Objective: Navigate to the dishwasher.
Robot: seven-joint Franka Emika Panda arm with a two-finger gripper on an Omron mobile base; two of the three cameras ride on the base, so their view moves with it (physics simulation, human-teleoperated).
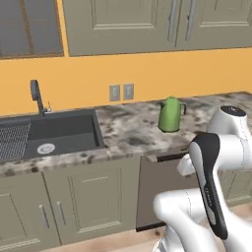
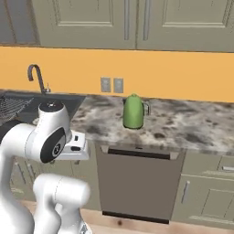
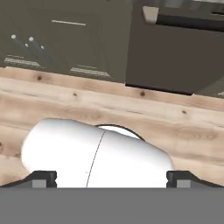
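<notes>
one green kettle (image 2: 134, 112) stands on the counter (image 2: 183, 123) above the dishwasher (image 2: 137, 185).

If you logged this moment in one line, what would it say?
phase: at dishwasher | door: closed | above on counter: green kettle | sink: to left | gripper: open, aimed at floor

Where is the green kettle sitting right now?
The green kettle stands on the marbled counter, right above the dishwasher and to the right of the two wall outlets. The sink lies off to its left.
</notes>
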